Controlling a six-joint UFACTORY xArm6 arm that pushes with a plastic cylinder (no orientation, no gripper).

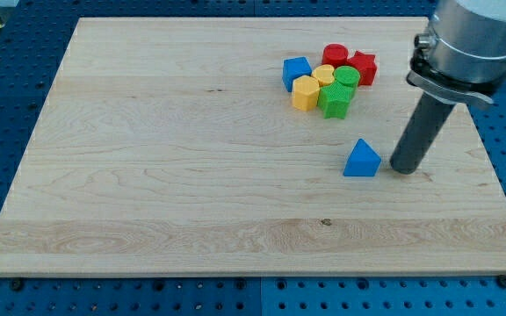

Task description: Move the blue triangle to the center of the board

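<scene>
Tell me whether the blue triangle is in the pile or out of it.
Out. The blue triangle lies alone, below the pile, bare wood between them. My tip is at its right.

Arm (468, 39) cut off at view's top-right edge, 1 o'clock. Clustered red blocks (350, 61) partly hidden behind green (341, 88) and yellow (323, 75) ones, shapes unclear.

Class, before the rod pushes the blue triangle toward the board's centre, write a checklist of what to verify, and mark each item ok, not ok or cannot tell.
1. My tip is on the triangle's far side from centre, at the view's right: ok.
2. Tip touches the blue triangle: not ok, a small gap shows.
3. Path leftward to centre is free of blocks: ok.
4. Cluster with the blue cube lies off the path, toward the view's top: ok.
5. Triangle is already at centre: not ok.
</scene>
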